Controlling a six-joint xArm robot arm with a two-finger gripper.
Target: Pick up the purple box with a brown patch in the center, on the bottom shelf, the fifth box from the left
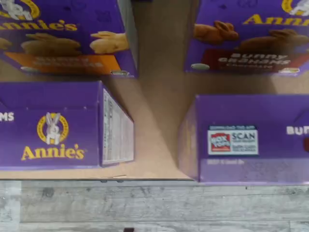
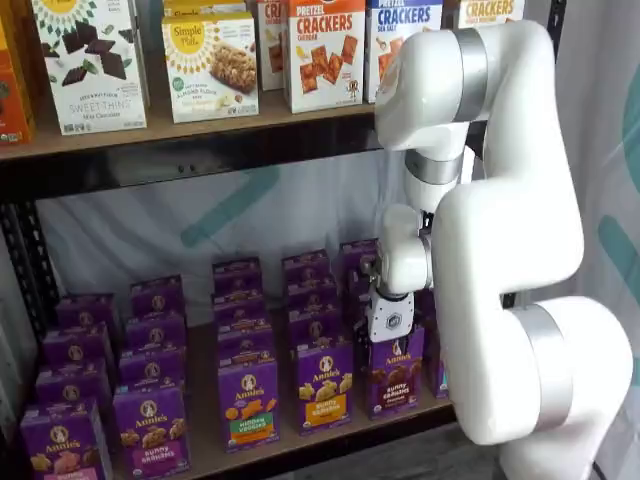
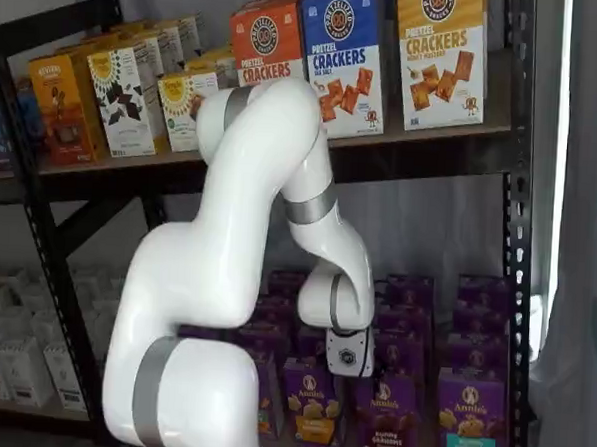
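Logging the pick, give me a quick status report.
Gripper beside the purple box, fingers hidden. Box upright on the bottom shelf. Nothing blocking.

Wrist view: four purple Annie's cartons (image 1: 63,125); one shows brown Bunny Grahams (image 1: 248,41).

Soft, even indoor light falls across both shelf views, leaving a mild sheen on the glossy white robot arm (image 2: 500,250) and deep shade beneath the upper tan wooden shelf board (image 2: 190,125), while the wrist view is slightly blurred, its small carton print unreadable.
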